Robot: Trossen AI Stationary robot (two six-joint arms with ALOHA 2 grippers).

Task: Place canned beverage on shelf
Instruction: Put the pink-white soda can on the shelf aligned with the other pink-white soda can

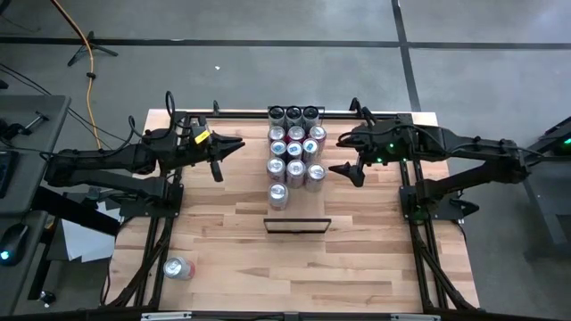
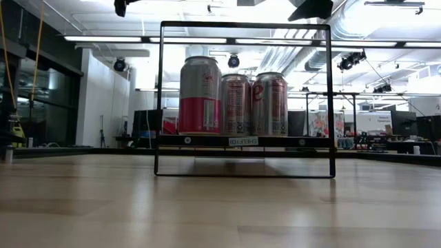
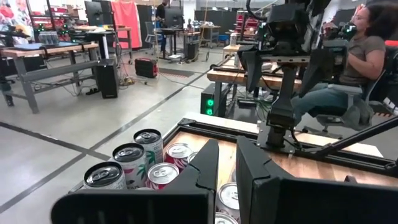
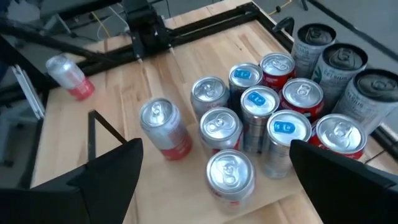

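Cans [image 1: 293, 147] crowd the shelf [image 1: 295, 203] — left fingers [image 1: 217, 168] together, right fingers [image 1: 356, 176] apart.

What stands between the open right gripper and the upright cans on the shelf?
Nothing visible. The right gripper hangs beside the can cluster on the shelf, open, with only bare air between. A separate can stands upright on the table's near left.
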